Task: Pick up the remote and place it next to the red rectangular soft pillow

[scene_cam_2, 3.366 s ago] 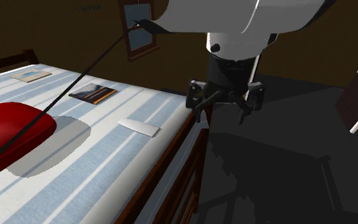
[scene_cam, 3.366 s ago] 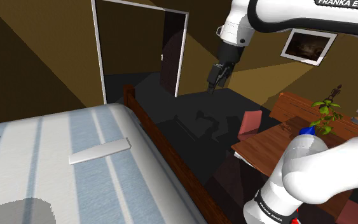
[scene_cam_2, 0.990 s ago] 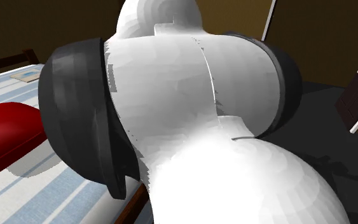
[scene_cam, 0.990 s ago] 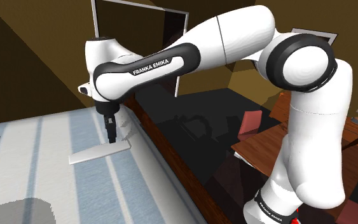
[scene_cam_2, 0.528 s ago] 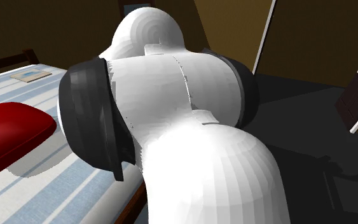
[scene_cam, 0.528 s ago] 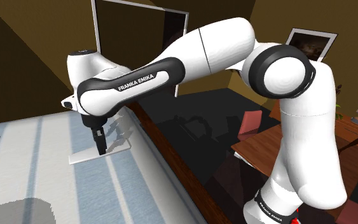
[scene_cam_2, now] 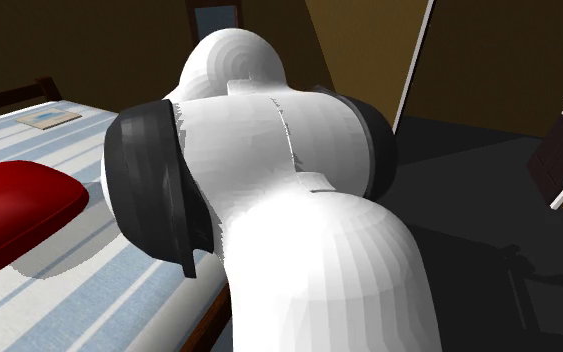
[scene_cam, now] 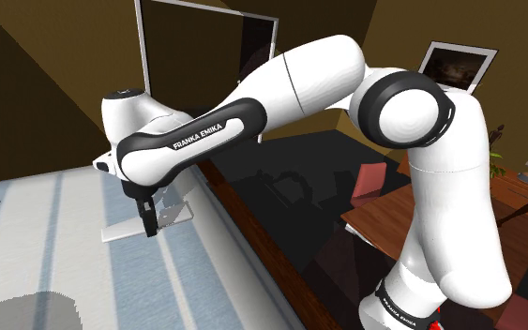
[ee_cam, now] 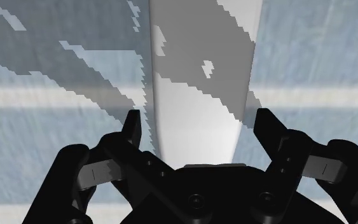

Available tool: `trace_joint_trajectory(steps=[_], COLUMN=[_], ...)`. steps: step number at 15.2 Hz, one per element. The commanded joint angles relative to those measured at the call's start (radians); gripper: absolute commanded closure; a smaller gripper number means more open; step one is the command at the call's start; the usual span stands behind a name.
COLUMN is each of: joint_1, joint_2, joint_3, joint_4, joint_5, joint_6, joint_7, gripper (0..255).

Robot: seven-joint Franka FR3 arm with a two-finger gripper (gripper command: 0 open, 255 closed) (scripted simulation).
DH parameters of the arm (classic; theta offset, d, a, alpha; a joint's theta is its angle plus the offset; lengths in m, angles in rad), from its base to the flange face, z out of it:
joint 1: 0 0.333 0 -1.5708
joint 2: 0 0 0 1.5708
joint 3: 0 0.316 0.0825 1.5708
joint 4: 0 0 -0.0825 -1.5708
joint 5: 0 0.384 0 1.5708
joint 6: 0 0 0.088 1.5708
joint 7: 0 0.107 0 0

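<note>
The gripper (ee_cam: 199,130) stands spread wide just above the bed (scene_cam: 55,272). Its fingers (ee_cam: 268,130) sit on either side of the remote (ee_cam: 199,102) without touching it — nothing is grasped. The remote is a plain pale-grey slab lying flat on the blue-and-white striped cover, close to the bed's dark wooden side rail (scene_cam: 252,239). On a dark band of the white arm (scene_cam: 280,84) above it, white lettering reads "FRANKA EMIKA". In the second exterior view the red pillow (scene_cam_2: 14,205) rests on the same striped cover, with a flat book (scene_cam_2: 44,119) lying further up the bed. Beyond the rail the floor is dark, and a red chair (scene_cam: 369,180) stands at a wooden surface (scene_cam: 524,202). Farther off — brown walls, a framed picture (scene_cam: 456,66) and a white door frame (scene_cam: 140,56).
</note>
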Motion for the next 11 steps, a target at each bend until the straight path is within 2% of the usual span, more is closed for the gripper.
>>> trace_joint_trajectory(steps=[1,4,5,11], joint_1=[0.0,0.0,0.0,0.0], joint_2=[0.001,0.001,0.001,0.001], joint_3=[0.0,0.0,0.0,0.0], joint_4=[0.0,0.0,0.0,0.001], joint_5=[0.0,0.0,0.0,0.0], joint_6=[0.001,0.001,0.001,0.0], joint_7=[0.0,0.0,0.0,0.0], gripper=[0,0,255,255])
